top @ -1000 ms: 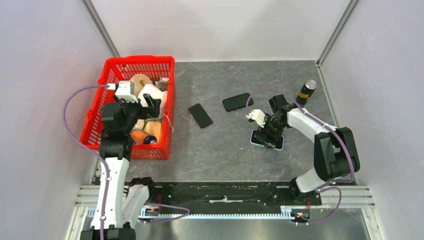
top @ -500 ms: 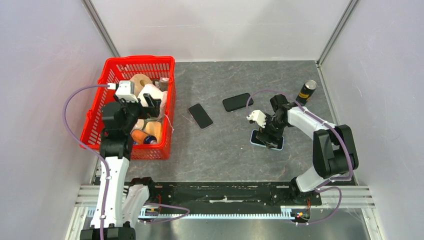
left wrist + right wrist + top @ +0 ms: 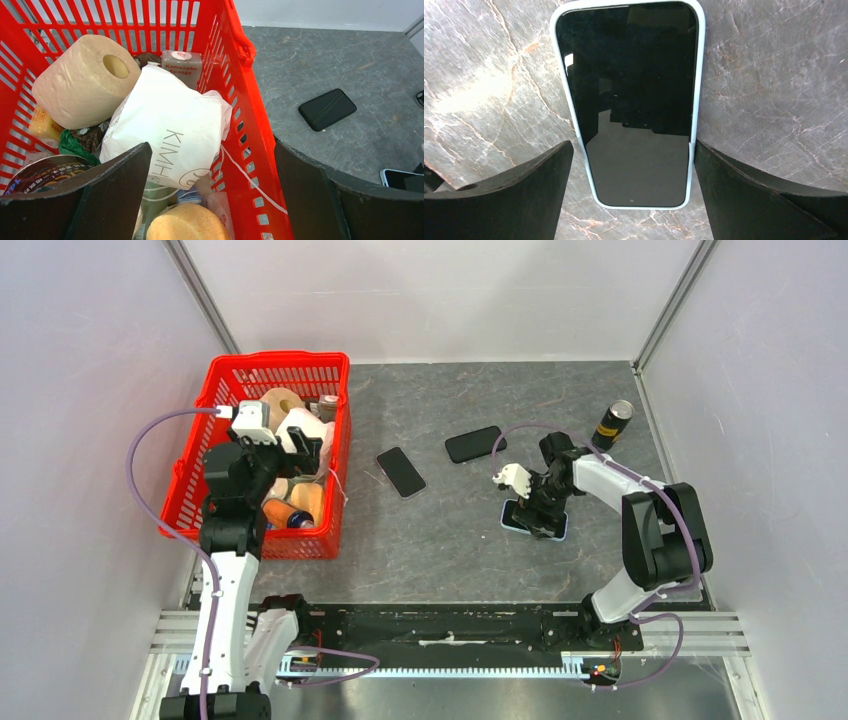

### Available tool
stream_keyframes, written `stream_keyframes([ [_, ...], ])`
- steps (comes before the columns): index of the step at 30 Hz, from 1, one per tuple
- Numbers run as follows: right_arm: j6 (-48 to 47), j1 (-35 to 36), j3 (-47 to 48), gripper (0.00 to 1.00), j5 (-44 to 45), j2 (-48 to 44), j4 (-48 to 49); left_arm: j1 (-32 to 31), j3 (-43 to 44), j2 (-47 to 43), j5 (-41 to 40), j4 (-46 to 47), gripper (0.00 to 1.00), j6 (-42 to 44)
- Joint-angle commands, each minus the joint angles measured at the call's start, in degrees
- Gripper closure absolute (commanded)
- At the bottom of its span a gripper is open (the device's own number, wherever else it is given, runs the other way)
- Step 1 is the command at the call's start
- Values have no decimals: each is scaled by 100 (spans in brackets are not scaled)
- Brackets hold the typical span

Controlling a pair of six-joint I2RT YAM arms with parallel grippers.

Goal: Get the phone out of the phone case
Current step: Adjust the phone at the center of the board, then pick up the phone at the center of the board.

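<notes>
Right pincer [image 3: 633,144] spread wide, straddling the black-screened phone [image 3: 634,90], face up in its pale blue case [image 3: 639,207] on the grey marbled table [image 3: 499,75]. Left pincer [image 3: 211,149] hangs spread over the red plastic basket [image 3: 240,40].

red basket [image 3: 343,430] sits on the left side of the grey marbled surface [image 3: 440,550], stuffed pretty full. toilet paper roll [image 3: 82,82] on top, a white bag [image 3: 170,135] with printed letters right beside it, a small sponge packet [image 3: 181,67] against the back wall. dark can [image 3: 613,424] standing upright over at the far right.
</notes>
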Motion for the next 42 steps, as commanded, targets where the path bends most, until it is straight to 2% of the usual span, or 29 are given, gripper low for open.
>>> stream_keyframes([
  [1,-84,-16,-139,3,12,65,296,38,-33,10,-63,237,1,209],
  [7,6,-19,-353,3,49,131,574,33,-32,21,-51,236,1,218],
  [13,106,-16,-680,11,-22,31,778,30,107,40,110,181,1,217],
  [15,113,-11,-735,18,-73,23,733,25,268,82,178,112,1,218],
  [19,180,-16,-728,46,-110,-1,655,22,673,251,407,-42,1,218],
  [21,216,-16,-693,56,-160,-82,637,14,913,354,637,-142,1,218],
  [24,365,-17,-531,69,-321,-163,512,-24,1340,539,925,-300,1,168],
  [29,687,-11,-225,84,-690,-309,391,-147,1998,807,1236,-505,1,-140],
  [32,857,-15,-95,92,-774,-393,400,-399,2298,987,1254,-644,1,-313],
  [35,982,-9,-18,100,-844,-519,408,-1043,2555,1184,849,-824,2,-274],
  [38,1118,15,44,100,-860,-694,409,-1859,2756,1449,216,-974,1,-152],
  [42,1332,86,101,100,-859,-1008,426,-2230,2937,1975,392,-959,1,-417],
])
